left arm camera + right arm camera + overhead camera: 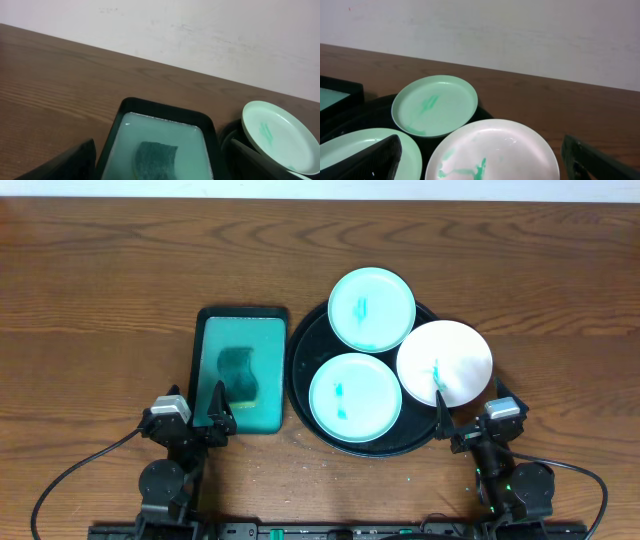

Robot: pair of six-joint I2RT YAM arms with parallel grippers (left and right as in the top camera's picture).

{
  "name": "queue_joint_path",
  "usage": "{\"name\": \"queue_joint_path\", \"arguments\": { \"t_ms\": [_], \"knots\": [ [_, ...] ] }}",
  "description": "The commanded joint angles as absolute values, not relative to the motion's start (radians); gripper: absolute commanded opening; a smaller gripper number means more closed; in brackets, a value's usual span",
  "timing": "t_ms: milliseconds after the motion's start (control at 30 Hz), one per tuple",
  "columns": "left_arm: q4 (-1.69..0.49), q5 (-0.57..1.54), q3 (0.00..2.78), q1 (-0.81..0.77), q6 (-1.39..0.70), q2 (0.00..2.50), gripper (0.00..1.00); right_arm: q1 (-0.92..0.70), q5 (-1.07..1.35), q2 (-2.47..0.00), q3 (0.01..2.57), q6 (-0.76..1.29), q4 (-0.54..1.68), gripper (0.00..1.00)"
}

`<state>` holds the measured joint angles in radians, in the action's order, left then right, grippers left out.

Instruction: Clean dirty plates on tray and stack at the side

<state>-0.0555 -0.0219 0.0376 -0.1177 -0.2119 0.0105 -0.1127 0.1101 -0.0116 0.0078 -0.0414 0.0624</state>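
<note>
Wooden tabletop (100, 280). Black tray (303, 345) right of centre. Teal tray (262, 340) just left of it. On black tray: far plate (372, 308), near plate (355, 397), white plate (444, 362) overhanging right rim, all teal-smeared. Sponge (237, 372) in teal tray. Left gripper (162, 150), right gripper (480, 142): fingers wide, empty.

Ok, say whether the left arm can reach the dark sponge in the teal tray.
Probably yes: left gripper stands open at the near end of the rectangular teal tray; nothing covers the dark sponge.
</note>
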Motion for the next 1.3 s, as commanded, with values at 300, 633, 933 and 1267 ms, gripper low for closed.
{"name": "queue_joint_path", "arguments": {
  "t_ms": [300, 633, 933, 1267],
  "knots": [
    [-0.069, -0.034, 0.004, -0.112, -0.203, 0.01, 0.83, -0.104, 0.102, -0.009, 0.006, -0.054, 0.064, 0.99],
    [-0.066, -0.034, 0.004, -0.112, -0.203, 0.01, 0.83, -0.104, 0.102, -0.009, 0.006, -0.054, 0.064, 0.99],
    [-0.067, -0.034, 0.004, -0.112, -0.203, 0.01, 0.83, -0.104, 0.102, -0.009, 0.006, -0.053, 0.064, 0.99],
    [-0.064, -0.033, 0.007, -0.112, -0.204, 0.01, 0.83, -0.105, 0.115, -0.009, 0.006, -0.053, 0.056, 0.99]
  ]
}}
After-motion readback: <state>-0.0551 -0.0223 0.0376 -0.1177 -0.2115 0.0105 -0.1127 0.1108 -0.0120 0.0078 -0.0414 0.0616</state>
